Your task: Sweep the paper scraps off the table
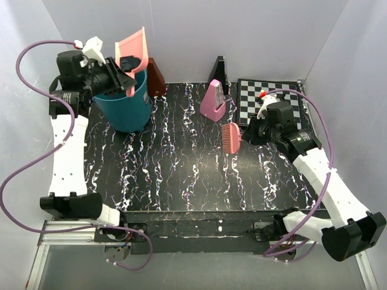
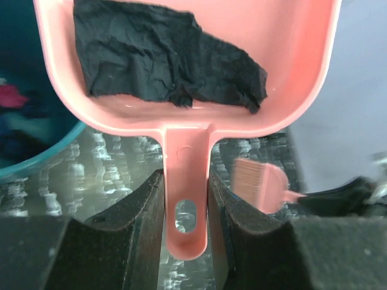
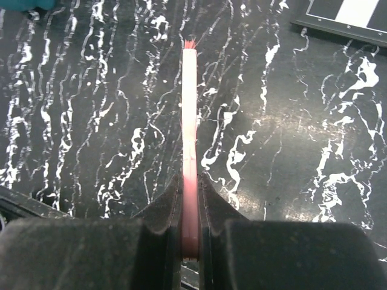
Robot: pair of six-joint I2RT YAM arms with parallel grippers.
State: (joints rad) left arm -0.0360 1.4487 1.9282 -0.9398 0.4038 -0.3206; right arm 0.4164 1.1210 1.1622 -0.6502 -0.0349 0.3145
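My left gripper [image 1: 123, 75] [image 2: 186, 184] is shut on the handle of a pink dustpan [image 1: 131, 46] [image 2: 302, 72], which it holds tilted over a teal bin [image 1: 124, 104] [image 2: 42, 154] at the table's far left. A crumpled black paper scrap [image 2: 169, 69] [image 1: 128, 62] lies in the pan. A magenta scrap [image 2: 12, 96] shows inside the bin. My right gripper [image 1: 247, 134] [image 3: 189, 188] is shut on a pink brush [image 1: 230, 137] [image 3: 190, 109] held above the black marbled table [image 1: 175, 163] [image 3: 91, 121], right of centre. No scraps show on the table.
A pink metronome [image 1: 213, 99] stands at the back centre, with a brown block [image 1: 156, 77] and a black wedge [image 1: 219, 72] against the back wall. A chessboard [image 1: 284, 90] with small pieces [image 1: 263, 99] lies at the back right, beside my right wrist.
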